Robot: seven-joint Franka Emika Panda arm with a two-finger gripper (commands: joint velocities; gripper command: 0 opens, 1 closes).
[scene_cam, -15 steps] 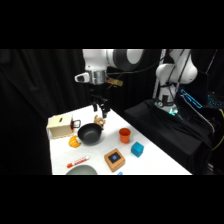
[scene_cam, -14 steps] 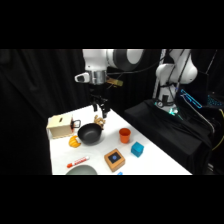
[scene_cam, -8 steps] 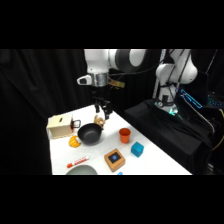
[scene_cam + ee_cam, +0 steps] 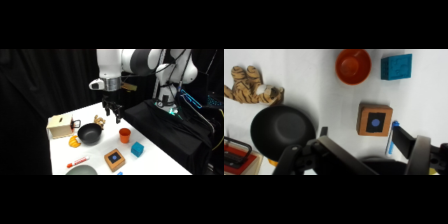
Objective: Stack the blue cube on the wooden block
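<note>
The white table (image 4: 150,150) carries everything, and the black bowl (image 4: 90,134) sits near its middle as the landmark. The white Franka arm (image 4: 125,62) reaches in from above, its gripper (image 4: 113,116) hanging in the air just behind and to the right of the bowl, over the table and touching nothing. Its fingers are spread; nothing shows between them.

Left of the bowl stands a pale wooden box (image 4: 60,126) with a dark handle on its right side. In the wrist view a toy tiger (image 4: 251,89) lies just beside the bowl's rim.

The wooden block (image 4: 115,159), tan with a dark blue square centre, lies flat in front of the bowl, toward the table's near edge. The orange cup (image 4: 124,134) stands upright to the bowl's right. The blue cube (image 4: 137,148) rests on the table in front of the cup and to its right, near the block but apart from it. A red marker (image 4: 77,162) lies in front of the bowl, to the left.
</note>
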